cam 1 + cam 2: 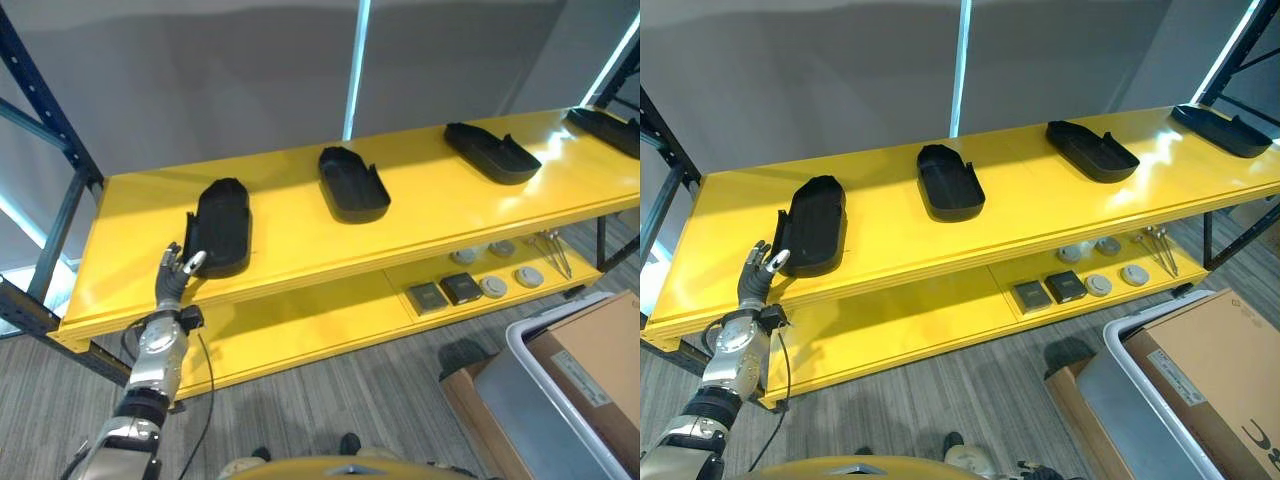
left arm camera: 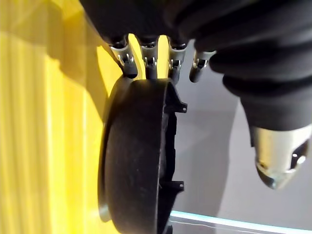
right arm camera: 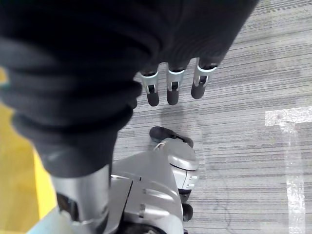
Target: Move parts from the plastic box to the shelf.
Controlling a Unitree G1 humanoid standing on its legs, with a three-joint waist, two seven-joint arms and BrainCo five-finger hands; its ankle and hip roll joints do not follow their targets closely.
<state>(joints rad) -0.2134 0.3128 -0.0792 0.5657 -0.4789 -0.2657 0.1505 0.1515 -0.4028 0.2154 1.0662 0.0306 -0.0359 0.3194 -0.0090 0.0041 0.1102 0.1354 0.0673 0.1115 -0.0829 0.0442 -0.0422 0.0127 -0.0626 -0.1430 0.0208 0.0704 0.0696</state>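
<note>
Several black tray-shaped parts lie along the top board of the yellow shelf. My left hand is open at the shelf's front edge, its straight fingers right at the near end of the leftmost part, which shows up close as the black part. I cannot tell whether they touch it. Further right lie a second part, a third part and one more part at the far end. My right hand hangs open over the floor and holds nothing.
A grey plastic box stands on the floor at the lower right with a cardboard carton in it. The lower shelf board holds two small square pieces, round discs and thin metal tools. Blue uprights frame the left end.
</note>
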